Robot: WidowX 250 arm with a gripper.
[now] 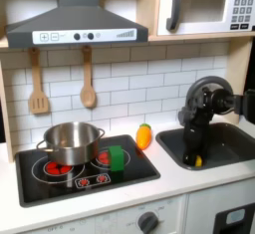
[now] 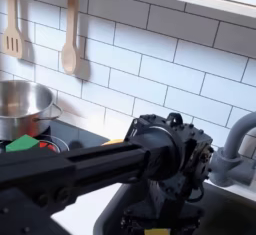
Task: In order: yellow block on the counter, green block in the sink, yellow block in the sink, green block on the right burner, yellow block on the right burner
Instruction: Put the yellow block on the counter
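Yellow block sits low in the sink, right at my gripper, whose jaw state I can't make out. Green block rests on the cooktop beside the pot.

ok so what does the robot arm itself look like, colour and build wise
The arm is matte black all over: a long boxy link with round holes and screw points along its side, ending in a chunky wrist block of stacked motor housings. In the first exterior view the gripper is equally black, a narrow part below a bulky rounded joint. No markings or coloured cables are legible.
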